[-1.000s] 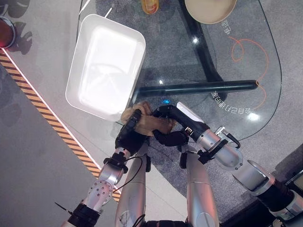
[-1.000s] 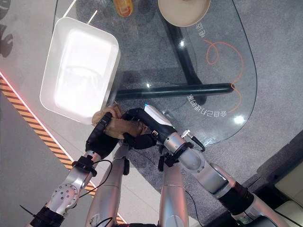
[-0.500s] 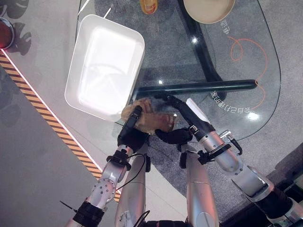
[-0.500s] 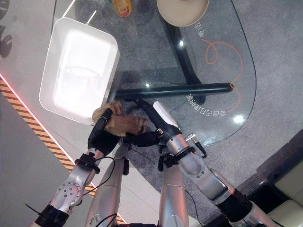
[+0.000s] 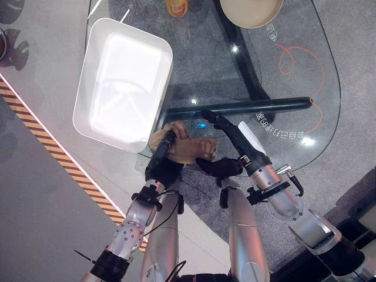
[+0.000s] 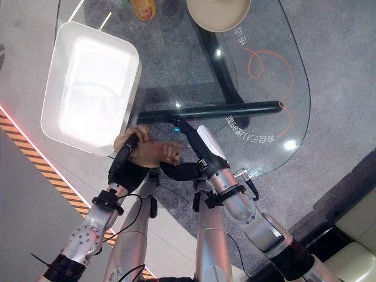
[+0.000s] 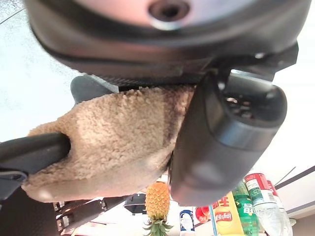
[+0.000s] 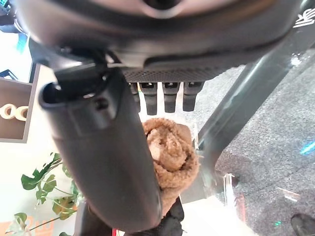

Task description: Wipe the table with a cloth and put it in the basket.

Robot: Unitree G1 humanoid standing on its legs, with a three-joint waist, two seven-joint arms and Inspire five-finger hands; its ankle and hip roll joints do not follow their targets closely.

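Since a second ago the right hand has uncurled from the cloth and straightened, its fingers now reaching far across the glass surface toward the dark bar beneath it, while its thumb stays low against the cloth's near edge. On the left, the striped tape runs along the floor, and the white basket sits on the surface's left end, overhanging its edge. Just near of the basket's near right corner, the left hand is pressed into the tan, fleecy cloth, fingers curled over its left side; the left wrist view shows the cloth bunched against the palm with the thumb closed alongside it. The cloth is held up above the near edge of the surface, between the two hands, outside the basket. In the right wrist view the cloth appears rolled up past the thumb, with the fingers straight and clear of it. Farther right, orange line markings show on the glass. At the far edge stand an orange bottle and, to its right, a tan bowl.
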